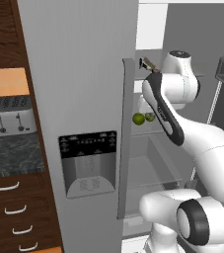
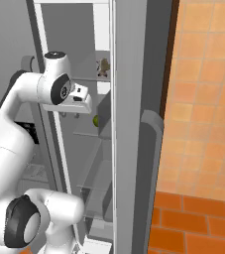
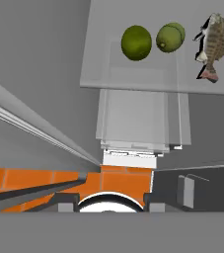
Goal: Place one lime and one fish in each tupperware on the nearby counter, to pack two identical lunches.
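Observation:
Two limes [image 3: 136, 43] [image 3: 168, 38] lie side by side on a glass shelf inside the open fridge, also seen in the left base view [image 1: 138, 118]. One fish [image 3: 212, 44] lies just right of them in the hand view; in the base views it [image 1: 148, 63] [image 2: 103, 67] appears higher, and which shelf it lies on is unclear. My gripper [image 2: 70, 115] hangs in front of the limes' shelf, pointing down, open with nothing between its fingers. The counter [image 1: 10, 158] is left of the fridge. The tupperware is out of view.
A silver toaster [image 1: 10, 114] stands on the counter above drawers [image 1: 15, 210]. The fridge's left door [image 1: 79, 99], with its dispenser panel [image 1: 88, 163], and its right door [image 2: 134, 124] flank the arm closely. Glass shelves and a clear drawer [image 3: 138, 123] lie below the limes.

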You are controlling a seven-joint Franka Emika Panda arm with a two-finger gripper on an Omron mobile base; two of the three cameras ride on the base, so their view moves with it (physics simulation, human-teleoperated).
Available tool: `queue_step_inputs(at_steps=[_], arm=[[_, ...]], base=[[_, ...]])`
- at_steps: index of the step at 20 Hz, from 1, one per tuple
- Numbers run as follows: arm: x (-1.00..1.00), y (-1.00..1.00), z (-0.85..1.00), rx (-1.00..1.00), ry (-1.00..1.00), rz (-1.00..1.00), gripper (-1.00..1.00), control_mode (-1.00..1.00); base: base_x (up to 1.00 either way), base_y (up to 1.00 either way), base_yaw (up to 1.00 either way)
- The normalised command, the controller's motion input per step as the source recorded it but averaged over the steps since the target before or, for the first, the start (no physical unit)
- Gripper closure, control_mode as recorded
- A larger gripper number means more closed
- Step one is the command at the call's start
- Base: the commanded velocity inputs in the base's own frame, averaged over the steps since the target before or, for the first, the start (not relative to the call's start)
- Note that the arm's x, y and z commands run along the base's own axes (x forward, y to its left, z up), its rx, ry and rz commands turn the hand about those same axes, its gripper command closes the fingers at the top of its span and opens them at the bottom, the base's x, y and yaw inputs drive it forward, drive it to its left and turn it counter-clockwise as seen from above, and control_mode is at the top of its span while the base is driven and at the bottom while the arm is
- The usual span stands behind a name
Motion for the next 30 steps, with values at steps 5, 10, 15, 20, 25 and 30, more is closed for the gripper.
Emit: queue_step_inputs(at_steps=[5, 10, 15, 20, 25, 30], arm=[[0.0, -0.07, -0.09, 0.0, 0.0, 0.0, -1.0, -1.0], [0.2, -0.27, -0.41, 0.0, 0.0, 0.03, -1.0, -1.0], [0.4, -0.31, -0.45, -0.02, -0.11, 0.18, -1.0, -1.0], [0.54, -0.21, -0.12, -0.01, -0.16, 0.22, -1.0, -1.0], [0.52, 0.0, -0.11, 0.0, -0.06, 0.26, -1.0, -1.0], [0.48, 0.0, -0.24, -0.01, -0.02, 0.23, -1.0, -1.0]], base=[[0.0, 0.0, 0.0], [0.0, 0.0, 0.0], [0.0, 0.0, 0.0], [0.0, 0.0, 0.0], [0.0, 0.0, 0.0], [0.0, 0.0, 0.0]])
